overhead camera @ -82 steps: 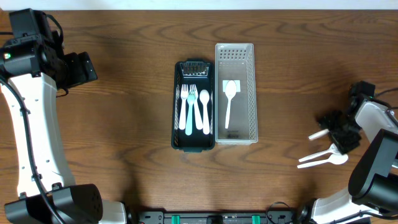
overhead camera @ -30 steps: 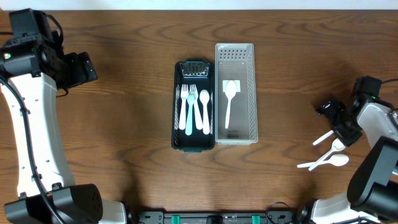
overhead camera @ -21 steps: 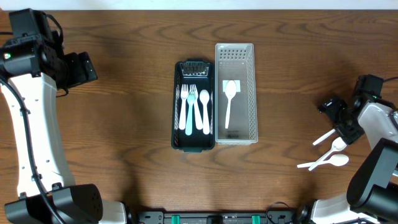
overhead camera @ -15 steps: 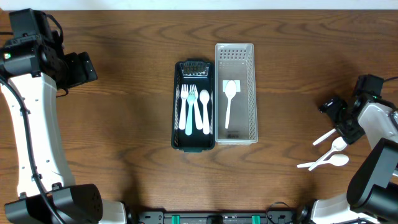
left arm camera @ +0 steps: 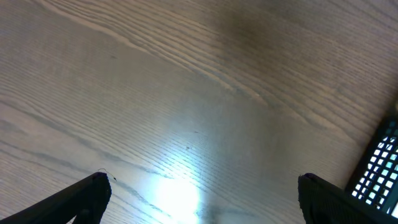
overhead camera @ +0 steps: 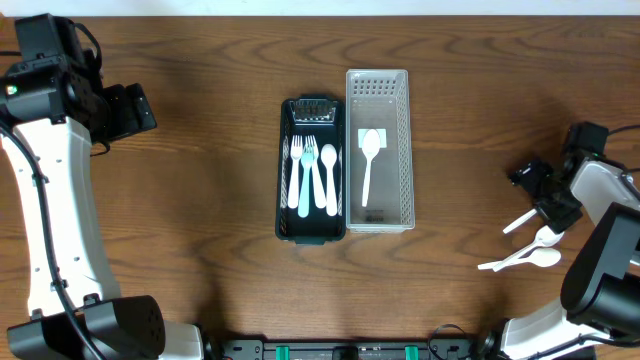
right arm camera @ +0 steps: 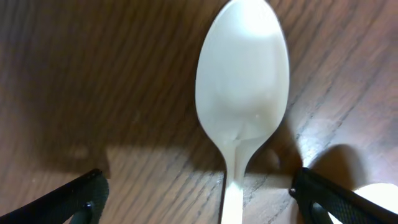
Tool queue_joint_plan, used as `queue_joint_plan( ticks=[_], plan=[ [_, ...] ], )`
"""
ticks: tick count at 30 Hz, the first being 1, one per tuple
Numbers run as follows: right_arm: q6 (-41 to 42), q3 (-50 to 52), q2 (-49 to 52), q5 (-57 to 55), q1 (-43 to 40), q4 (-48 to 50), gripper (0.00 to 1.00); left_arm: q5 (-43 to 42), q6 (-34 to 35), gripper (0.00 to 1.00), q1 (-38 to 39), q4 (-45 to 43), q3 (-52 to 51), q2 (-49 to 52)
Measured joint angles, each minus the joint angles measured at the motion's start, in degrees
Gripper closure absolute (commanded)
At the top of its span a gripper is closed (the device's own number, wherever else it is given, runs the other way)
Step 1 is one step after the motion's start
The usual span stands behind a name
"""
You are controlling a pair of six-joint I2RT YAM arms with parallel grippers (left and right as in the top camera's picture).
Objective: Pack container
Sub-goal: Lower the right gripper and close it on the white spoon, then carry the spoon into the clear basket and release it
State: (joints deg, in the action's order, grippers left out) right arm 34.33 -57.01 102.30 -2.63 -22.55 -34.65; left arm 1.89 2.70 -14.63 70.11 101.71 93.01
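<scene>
Spoon (right arm camera: 242, 106) of smooth white plastic lies between wide right jaws; left jaws equally wide.

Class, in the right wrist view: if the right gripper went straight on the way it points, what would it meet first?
Probably the white spoon: it lies on the table directly ahead, between the open fingers of the right gripper. How far off it is, the picture cannot show.
</scene>
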Motion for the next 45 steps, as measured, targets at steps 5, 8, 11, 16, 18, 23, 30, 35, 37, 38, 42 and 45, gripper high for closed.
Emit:
queue_joint_plan(
  ticks=[5,8,11,16,18,23,30,35,37,38,42,45],
  plan=[
    [0.9,-0.3,0.4,-0.9,0.0,0.0,0.39,0.0,0.0,0.02,0.0,0.0,0.0,0.0],
    [1.1,-0.3,0.5,-0.8,0.0,0.0,0.61,0.0,0.0,0.02,0.0,0.0,0.0,0.0],
    [1.5,-0.3,0.5,-0.7,0.0,0.0,0.68,0.0,0.0,0.02,0.0,0.0,0.0,0.0],
    [1.6,-0.3,0.6,-0.7,0.0,0.0,0.86,0.0,0.0,0.02,0.0,0.0,0.0,0.0],
    [1.7,-0.3,0.6,-0.7,0.0,0.0,0.91,0.0,0.0,0.02,0.0,0.0,0.0,0.0],
    [2.0,-0.4,0.6,-0.5,0.0,0.0,0.99,0.0,0.0,0.02,0.0,0.0,0.0,0.0],
    [1.3,-3.1,0.6,-0.4,2.8,-6.4,0.99,0.0,0.0,0.02,0.0,0.0,0.0,0.0],
    [-0.7,-14.0,-0.2,-0.9,10.3,-15.3,0.99,0.0,0.0,0.02,0.0,0.0,0.0,0.0],
    [-1.6,-19.6,-0.9,-1.0,14.4,-18.2,0.99,0.0,0.0,0.02,0.0,0.0,0.0,0.0],
    [-1.9,-22.3,-1.2,-1.0,16.8,-19.1,0.99,0.0,0.0,0.02,0.0,0.0,0.0,0.0],
    [-3.2,-29.0,-2.5,-0.7,26.1,-20.7,0.99,0.0,0.0,0.02,0.0,0.0,0.0,0.0],
    [-3.6,-30.5,-2.7,-0.4,33.0,-20.0,0.99,0.0,0.0,0.02,0.0,0.0,0.0,0.0]
  ],
)
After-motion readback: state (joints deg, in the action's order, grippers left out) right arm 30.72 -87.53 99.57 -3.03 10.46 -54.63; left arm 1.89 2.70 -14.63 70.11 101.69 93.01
